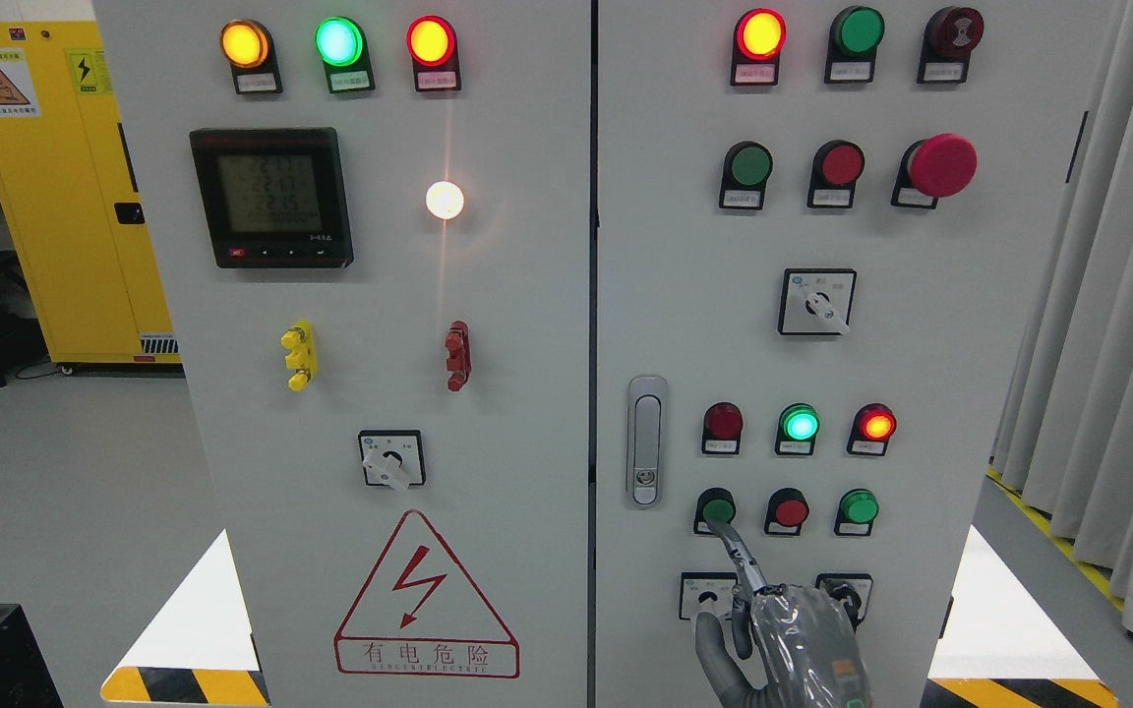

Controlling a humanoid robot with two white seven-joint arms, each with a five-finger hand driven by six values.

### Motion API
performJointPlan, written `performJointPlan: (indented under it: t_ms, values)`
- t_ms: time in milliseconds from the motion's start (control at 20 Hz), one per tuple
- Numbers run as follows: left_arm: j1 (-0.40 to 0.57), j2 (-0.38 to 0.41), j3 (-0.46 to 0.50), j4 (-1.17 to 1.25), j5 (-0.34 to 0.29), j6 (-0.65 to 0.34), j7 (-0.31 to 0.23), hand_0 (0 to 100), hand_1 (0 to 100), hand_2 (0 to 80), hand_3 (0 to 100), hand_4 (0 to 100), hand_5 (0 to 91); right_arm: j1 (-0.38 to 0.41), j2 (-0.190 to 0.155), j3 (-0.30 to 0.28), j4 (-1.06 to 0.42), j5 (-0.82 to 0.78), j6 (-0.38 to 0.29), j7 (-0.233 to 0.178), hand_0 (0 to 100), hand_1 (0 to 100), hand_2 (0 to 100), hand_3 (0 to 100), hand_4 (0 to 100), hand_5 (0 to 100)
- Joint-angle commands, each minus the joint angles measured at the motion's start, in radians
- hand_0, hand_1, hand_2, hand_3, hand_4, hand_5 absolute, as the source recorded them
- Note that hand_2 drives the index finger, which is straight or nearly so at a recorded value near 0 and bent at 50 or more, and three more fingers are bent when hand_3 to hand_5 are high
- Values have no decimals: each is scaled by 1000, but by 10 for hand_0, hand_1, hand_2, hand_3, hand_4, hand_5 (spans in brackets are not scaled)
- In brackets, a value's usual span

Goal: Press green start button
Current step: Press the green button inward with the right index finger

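The green button [718, 509] is the leftmost of three round buttons low on the right cabinet door. My right hand [783, 634], in a grey glove under clear wrap, comes up from the bottom edge. Its index finger [736, 551] is stretched out, with its tip touching the lower edge of the green button. The other fingers are curled and hold nothing. The hand covers part of two rotary switches below. My left arm is out of view.
Beside the green button are a red button [790, 511] and another green button [859, 506]. Above them are three indicator lamps, the middle one lit green [800, 425]. A door latch [646, 441] is to the left. A yellow cabinet [55, 187] stands at the far left, and curtains [1117, 295] hang at the right.
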Motion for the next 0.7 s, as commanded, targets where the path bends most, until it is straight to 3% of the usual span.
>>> performJointPlan:
  t_ms: [0, 650]
  values:
    - [0, 0, 0, 0, 0, 0, 0, 120, 556, 0, 0, 0, 0, -12, 12, -17, 31, -2, -1, 1, 740, 844, 0, 983, 987, 1000]
    - [0, 0, 0, 0, 0, 0, 0, 120, 556, 0, 0, 0, 0, -29, 12, -27, 46, -25, 0, 3, 748, 843, 0, 983, 989, 1000]
